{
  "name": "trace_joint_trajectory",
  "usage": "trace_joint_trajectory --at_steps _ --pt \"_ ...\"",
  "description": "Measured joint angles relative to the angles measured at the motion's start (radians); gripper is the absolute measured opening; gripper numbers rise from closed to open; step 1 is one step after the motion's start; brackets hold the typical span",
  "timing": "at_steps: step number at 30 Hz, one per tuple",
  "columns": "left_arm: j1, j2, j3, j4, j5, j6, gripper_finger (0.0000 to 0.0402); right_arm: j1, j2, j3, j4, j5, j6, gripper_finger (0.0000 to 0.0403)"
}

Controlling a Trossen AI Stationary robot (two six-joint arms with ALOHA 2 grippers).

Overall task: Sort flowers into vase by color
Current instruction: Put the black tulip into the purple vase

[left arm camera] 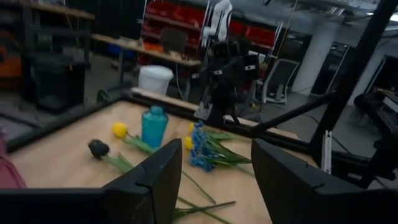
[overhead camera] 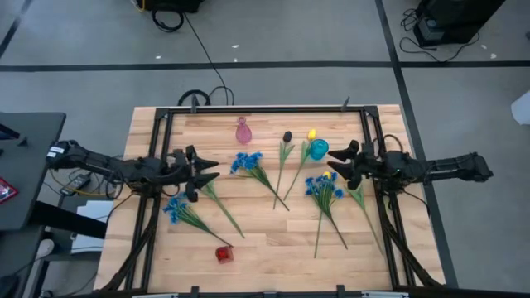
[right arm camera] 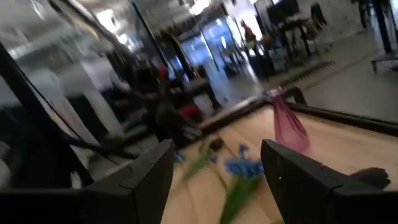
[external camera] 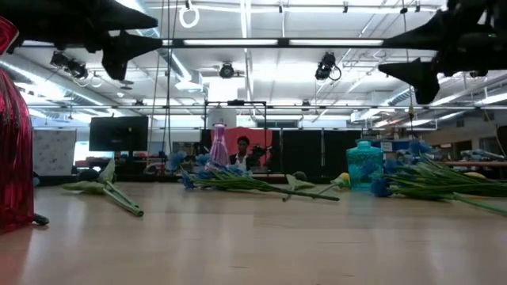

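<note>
nothing was picked yet, so this looked like the very start of the sort. all the flowers lay flat on the table (overhead camera: 257, 236): blue flowers (overhead camera: 246, 162) mid-table, a yellow tulip (overhead camera: 312, 134) beside the teal vase (overhead camera: 319, 150), a dark tulip (overhead camera: 287, 136) close by. pink vase (overhead camera: 243, 132) and red vase (overhead camera: 224, 254) stood empty. left gripper (overhead camera: 207, 171) and right gripper (overhead camera: 341, 162) both hovered with fingers apart, holding nothing. next move i'd guess: drop onto 1 stem and pinch it.

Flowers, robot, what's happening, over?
Left hand open, empty, above table. Right hand open, empty, near teal glass vase. Blue, yellow and dark artificial flowers all on wooden table, none in vases.
</note>
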Motion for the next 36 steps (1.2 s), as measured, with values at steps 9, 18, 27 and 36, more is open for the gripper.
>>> trace_joint_trajectory --at_steps 9,18,27,36 --pt "0.0 0.273 0.124 -0.134 -0.035 -0.458 0.0198 0.003 0.312 0.135 0.0 -0.051 -0.096 0.0248" --pt "0.0 0.477 0.248 -0.469 0.098 -0.952 0.0198 0.014 0.507 0.159 0.037 -0.03 -0.224 0.0248" --pt "0.0 0.647 0.531 -1.014 0.197 -1.184 0.0197 0.017 0.601 0.159 0.053 -0.066 -0.304 0.0248" --pt "0.014 0.825 0.62 -1.154 0.201 -1.379 0.0197 0.048 0.682 0.159 0.178 -0.07 -0.383 0.0248"
